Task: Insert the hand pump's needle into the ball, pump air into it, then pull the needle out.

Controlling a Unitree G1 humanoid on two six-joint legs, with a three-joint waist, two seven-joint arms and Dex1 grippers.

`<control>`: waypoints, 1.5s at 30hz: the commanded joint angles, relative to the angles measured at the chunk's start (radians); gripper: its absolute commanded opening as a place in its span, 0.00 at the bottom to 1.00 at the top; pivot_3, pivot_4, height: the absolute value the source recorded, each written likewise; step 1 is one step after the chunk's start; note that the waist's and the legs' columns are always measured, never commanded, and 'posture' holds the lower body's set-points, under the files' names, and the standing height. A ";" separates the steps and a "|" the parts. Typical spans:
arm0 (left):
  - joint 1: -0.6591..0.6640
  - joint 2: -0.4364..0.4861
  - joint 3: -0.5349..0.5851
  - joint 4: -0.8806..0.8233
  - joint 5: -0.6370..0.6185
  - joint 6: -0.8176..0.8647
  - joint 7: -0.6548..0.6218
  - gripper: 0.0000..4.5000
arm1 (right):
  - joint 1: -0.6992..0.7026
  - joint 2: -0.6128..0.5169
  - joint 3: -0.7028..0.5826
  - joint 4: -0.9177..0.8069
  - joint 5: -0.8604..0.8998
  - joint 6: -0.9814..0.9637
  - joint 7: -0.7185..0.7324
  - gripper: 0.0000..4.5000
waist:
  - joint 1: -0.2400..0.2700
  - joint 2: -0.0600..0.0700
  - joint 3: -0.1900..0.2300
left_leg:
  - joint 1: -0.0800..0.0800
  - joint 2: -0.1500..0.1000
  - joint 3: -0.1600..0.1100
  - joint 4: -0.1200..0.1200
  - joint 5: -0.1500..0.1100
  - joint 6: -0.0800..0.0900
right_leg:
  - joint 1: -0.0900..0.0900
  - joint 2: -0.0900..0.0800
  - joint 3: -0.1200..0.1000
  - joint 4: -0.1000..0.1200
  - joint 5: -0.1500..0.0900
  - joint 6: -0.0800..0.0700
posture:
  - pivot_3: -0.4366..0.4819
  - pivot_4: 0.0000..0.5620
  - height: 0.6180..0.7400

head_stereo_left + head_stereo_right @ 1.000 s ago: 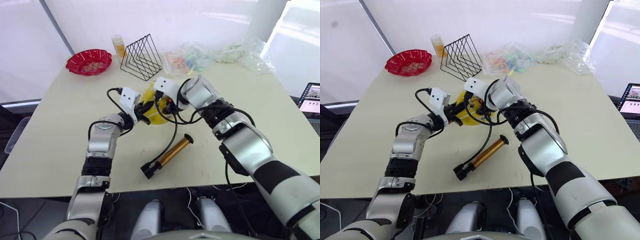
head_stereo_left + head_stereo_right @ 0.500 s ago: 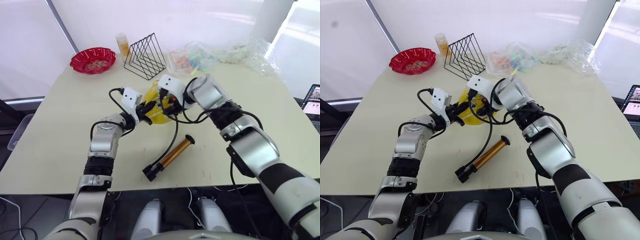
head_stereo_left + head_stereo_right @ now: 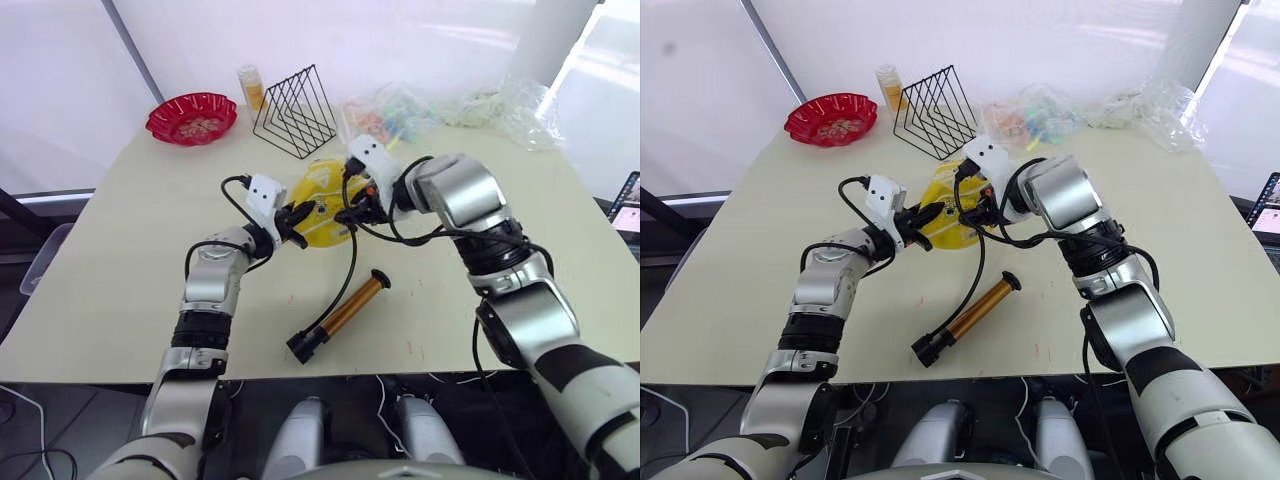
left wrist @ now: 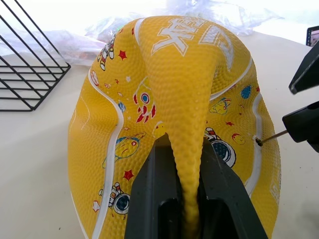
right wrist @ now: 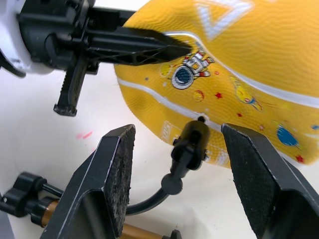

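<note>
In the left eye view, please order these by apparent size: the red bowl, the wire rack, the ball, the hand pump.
1. hand pump, longest, though it lies nearest the camera
2. wire rack
3. red bowl and ball: look alike, so unranked

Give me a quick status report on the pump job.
Left gripper shut on the ball, pinching a fold. Right gripper open around the needle, tip at the valve. Hand pump lying on table. Nothing blocking.

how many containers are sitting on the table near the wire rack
2. A red bowl stands at the far left corner of the table, apart from the wire rack. A small jar stands just behind the rack's left side. The plastic bags further right may hide more.
</note>
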 commanded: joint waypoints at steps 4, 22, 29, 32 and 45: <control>0.021 -0.012 -0.046 0.040 0.013 0.026 -0.004 0.00 | 0.040 0.030 -0.070 -0.109 0.052 0.084 -0.141 0.64 | 0.001 0.000 0.000 | 0.000 0.000 0.000 0.000 0.000 0.000 | 0.000 0.000 0.000 0.000 0.000 0.000 | 0.48 0.27 0.97; 0.022 -0.010 -0.050 0.039 0.014 0.027 -0.010 0.00 | 0.072 0.090 -0.143 -0.053 0.153 0.085 -0.356 0.64 | 0.002 0.000 0.000 | 0.000 0.000 0.000 0.000 0.000 0.000 | 0.000 0.000 0.000 0.000 0.000 0.000 | 0.48 0.27 0.97; 0.018 -0.009 -0.050 0.046 0.015 0.025 -0.011 0.00 | 0.071 0.091 -0.150 -0.035 0.187 0.082 -0.385 0.64 | 0.002 0.000 0.000 | 0.000 0.000 0.000 0.000 0.000 0.000 | 0.000 0.000 0.000 0.000 0.000 0.000 | 0.48 0.27 0.97; 0.018 -0.009 -0.051 0.046 0.016 0.025 -0.011 0.00 | 0.074 0.090 -0.148 -0.035 0.198 0.078 -0.391 0.64 | 0.002 0.000 0.000 | 0.000 0.000 0.000 0.000 0.000 0.000 | 0.000 0.000 0.000 0.000 0.000 0.000 | 0.48 0.27 0.97; 0.026 -0.007 -0.055 0.031 0.015 0.032 -0.010 0.00 | 0.084 0.056 -0.089 -0.049 0.218 0.041 -0.383 0.09 | 0.002 0.000 0.000 | 0.000 0.000 0.000 0.000 0.000 0.000 | 0.000 0.000 0.000 0.000 0.000 0.000 | 0.48 0.27 0.97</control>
